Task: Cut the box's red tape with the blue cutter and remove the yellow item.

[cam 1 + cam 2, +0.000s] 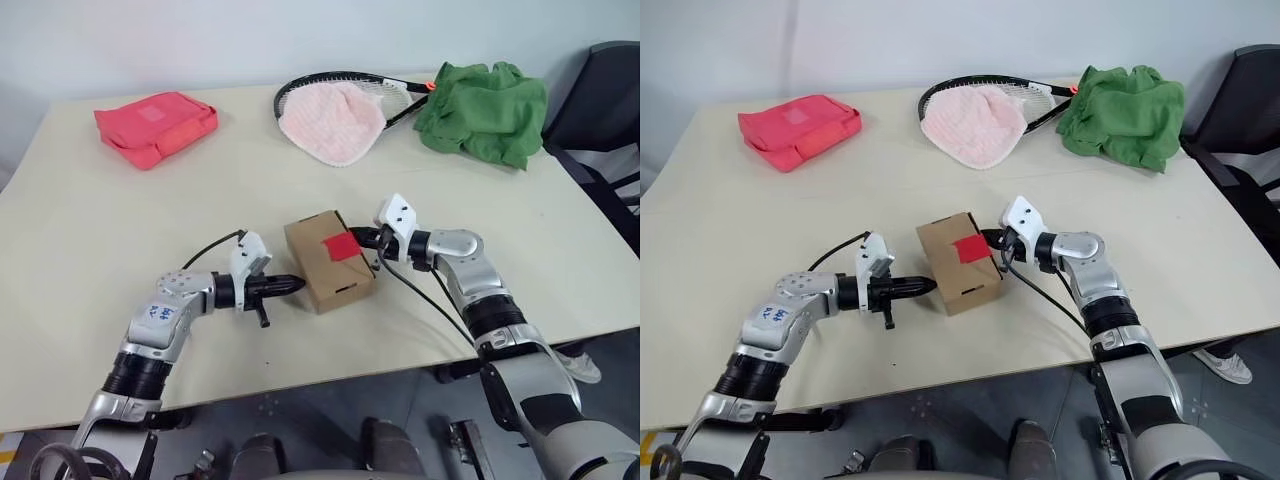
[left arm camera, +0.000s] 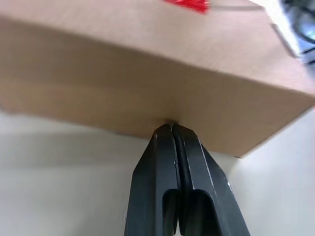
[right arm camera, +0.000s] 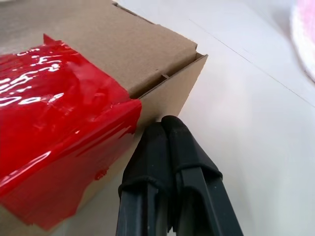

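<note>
Box [image 1: 330, 260] sits closed mid-table [image 1: 100, 260], red tape [image 1: 342, 247] sealing flap over edge; contents hidden. Left gripper [image 1: 297, 284] fingers pressed together, tip touching box's left side. Right gripper [image 1: 362, 240] fingers pressed together, tip against right side beside tape. Red-pink pouch [image 1: 156, 127] far left, closed.

From the head we look forward and down with two eyes sharing the same scene. Each wrist camera looks along its own closed fingers, very close: the left gripper [image 2: 172, 129] faces the box [image 2: 147, 73], the right gripper [image 3: 165, 123] the red tape [image 3: 54, 118] (same box).
</note>
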{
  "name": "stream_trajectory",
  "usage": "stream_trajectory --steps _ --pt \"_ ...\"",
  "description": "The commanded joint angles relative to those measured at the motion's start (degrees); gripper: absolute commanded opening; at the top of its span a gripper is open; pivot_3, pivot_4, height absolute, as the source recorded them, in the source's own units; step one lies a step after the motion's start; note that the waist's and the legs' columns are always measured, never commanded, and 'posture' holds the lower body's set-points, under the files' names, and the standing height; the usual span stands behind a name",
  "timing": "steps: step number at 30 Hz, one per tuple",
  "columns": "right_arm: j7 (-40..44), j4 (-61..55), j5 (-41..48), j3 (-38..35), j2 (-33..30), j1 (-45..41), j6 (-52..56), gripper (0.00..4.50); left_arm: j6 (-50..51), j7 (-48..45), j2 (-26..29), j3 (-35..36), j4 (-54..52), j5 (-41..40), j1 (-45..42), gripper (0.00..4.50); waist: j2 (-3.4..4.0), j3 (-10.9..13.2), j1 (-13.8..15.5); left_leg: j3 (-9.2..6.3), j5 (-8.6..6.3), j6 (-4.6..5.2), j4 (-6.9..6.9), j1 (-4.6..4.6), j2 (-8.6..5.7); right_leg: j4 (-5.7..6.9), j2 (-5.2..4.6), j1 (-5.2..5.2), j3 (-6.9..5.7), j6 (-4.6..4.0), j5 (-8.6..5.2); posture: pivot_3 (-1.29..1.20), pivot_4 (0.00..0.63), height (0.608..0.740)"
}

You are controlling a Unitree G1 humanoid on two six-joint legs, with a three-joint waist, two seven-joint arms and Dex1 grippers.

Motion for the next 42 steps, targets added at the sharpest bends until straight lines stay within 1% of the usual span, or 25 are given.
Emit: stream_trajectory --steps 1,4,7,10,14,18,21,25,28,29,31,32,34,36,37,38,40,42 --pt "5.59 1.36 0.92 0.91 0.99 -1.62 -2.64 0.00 1.64 -1.68 -0.39 0.52 -6.93 -4.14 1.18 0.04 0.00 0.00 -0.13 0.00 0.00 0.00 0.00 0.01 0.00 0.02 0.00 0.00 0.00 0.00 0.00 0.00 0.150 0.740" --pt "10.94 0.87 1.96 0.92 0.95 -1.44 -2.32 0.00 5.03 -1.92 0.42 0.41 -11.89 -6.09 3.91 0.04 0.04 0.02 -0.21 -0.01 0.00 0.00 0.00 0.02 0.00 0.03 0.00 0.00 0.01 0.00 0.00 0.00 0.150 0.740" --pt "11.93 1.40 2.10 0.12 1.20 -1.64 -2.28 0.00 7.32 -1.20 1.02 0.41 -15.20 -6.82 5.95 0.04 0.05 0.03 -0.18 -0.02 0.00 0.00 0.00 0.02 0.00 0.04 0.00 0.00 0.01 0.00 0.00 0.00 0.150 0.740" --pt "11.43 4.04 0.89 -0.08 1.35 -2.29 -4.94 0.00 9.05 -0.32 1.19 0.12 -17.36 -7.12 7.69 0.04 0.05 0.02 -0.21 -0.02 0.00 0.00 0.02 0.03 0.00 0.04 0.00 0.01 0.02 0.00 0.00 0.00 0.150 0.740" --pt "7.11 8.27 -1.06 -0.72 1.61 -4.41 -10.22 0.00 9.00 1.42 1.16 -0.87 -17.83 -5.56 8.50 0.04 0.05 0.03 -0.19 -0.02 0.00 0.00 0.02 0.04 0.00 0.04 0.00 0.01 0.03 0.00 0.00 0.00 0.150 0.740" --pt "6.84 7.04 -1.10 -1.58 -0.44 -5.29 -13.11 0.00 9.52 1.47 3.13 0.42 -18.41 -6.06 8.83 0.04 0.06 0.03 -0.21 -0.02 0.00 0.00 0.01 0.04 0.00 0.04 0.00 0.01 0.04 0.00 0.00 0.00 0.150 0.740" --pt "7.94 1.82 0.83 -2.99 -2.80 -3.65 -12.07 0.00 9.89 0.12 5.69 2.78 -18.75 -7.55 9.35 0.04 0.06 0.04 -0.13 -0.02 0.00 0.00 0.00 0.05 0.00 0.04 0.00 0.01 0.04 0.00 0.00 0.00 0.150 0.740" --pt "9.05 -9.93 4.73 -5.22 -7.24 1.92 -7.00 0.00 8.64 -1.07 8.84 8.27 -17.83 -9.97 10.00 0.04 0.06 0.04 0.20 -0.02 -0.01 -0.01 0.00 0.04 0.00 0.03 -0.01 0.01 0.04 0.00 0.00 0.00 0.150 0.740" --pt "10.68 -22.65 10.41 -7.89 -11.69 8.94 1.03 0.00 7.44 -3.30 11.41 15.05 -18.44 -13.21 12.82 0.04 0.06 0.04 0.31 -0.03 -0.01 -0.02 -0.01 0.04 0.00 0.03 -0.01 0.02 0.04 0.00 0.00 0.00 0.150 0.740" --pt "10.45 -27.78 13.83 -9.51 -13.11 11.63 6.43 0.00 6.79 -4.10 12.34 17.83 -18.45 -14.20 14.17 0.04 0.06 0.04 0.39 -0.03 -0.01 -0.02 -0.01 0.05 0.00 0.04 -0.01 0.01 0.04 0.00 0.00 0.00 0.150 0.740" --pt "10.14 -39.65 21.68 -12.92 -16.27 18.48 16.08 0.39 2.60 -5.36 14.59 23.68 -16.37 -13.25 17.70 0.00 0.08 0.06 0.63 -0.03 -0.02 -0.03 -0.07 0.05 0.01 0.03 -0.01 -0.02 0.03 0.00 0.00 0.00 0.150 0.740" --pt "9.55 -45.03 24.53 -14.12 -17.56 21.88 19.61 0.63 0.87 -5.37 15.13 26.73 -14.65 -13.08 19.10 0.19 0.09 0.07 0.75 -0.03 -0.02 -0.03 -0.09 0.07 0.01 0.04 0.00 -0.03 0.04 0.00 0.00 0.00 0.150 0.740" --pt "7.28 -54.26 28.16 -15.93 -18.82 28.01 23.64 1.30 -3.56 -6.53 16.99 31.51 -9.26 -11.50 22.04 0.62 0.10 0.07 0.98 -0.02 -0.03 -0.04 -0.13 0.08 0.02 -0.03 0.00 -0.04 0.04 0.00 0.00 0.00 0.150 0.740" --pt "5.02 -61.50 30.44 -17.11 -19.34 32.70 26.11 1.91 -9.06 -8.32 19.00 34.26 -3.70 -9.00 24.56 1.17 0.10 0.07 1.17 0.04 -0.05 -0.06 -0.11 0.14 0.03 -0.05 0.01 -0.03 0.04 -0.03 -0.02 0.00 0.150 0.740" --pt "4.09 -65.28 30.93 -17.57 -19.64 35.57 26.59 2.28 -12.08 -9.44 20.44 35.71 0.22 -7.53 26.05 1.46 0.10 0.07 1.35 0.11 -0.08 -0.07 -0.11 0.21 0.03 -0.05 0.00 -0.01 0.04 -0.05 -0.03 0.00 0.150 0.740" --pt "3.28 -68.78 30.91 -17.88 -19.90 38.46 26.64 2.54 -15.23 -10.77 22.28 37.14 4.89 -6.08 27.37 1.71 0.10 0.07 1.55 0.14 -0.10 -0.05 -0.12 0.21 0.03 -0.07 0.00 -0.01 0.06 -0.05 -0.03 0.00 0.150 0.740" --pt "2.54 -73.43 31.91 -18.35 -19.59 42.58 26.19 3.31 -19.92 -13.65 25.40 38.74 12.51 -4.41 29.04 2.39 0.08 0.07 1.64 0.16 -0.16 -0.07 -0.12 0.22 0.04 -0.08 0.00 -0.02 0.06 -0.07 -0.04 0.00 0.150 0.740" --pt "2.49 -75.95 33.81 -18.61 -18.79 45.52 25.63 4.02 -23.59 -16.54 28.37 39.36 21.08 -3.82 28.30 3.02 -0.05 0.07 1.93 0.22 -0.21 -0.04 -0.11 0.21 0.04 -0.14 0.00 -0.02 0.05 -0.08 -0.05 0.00 0.150 0.740"
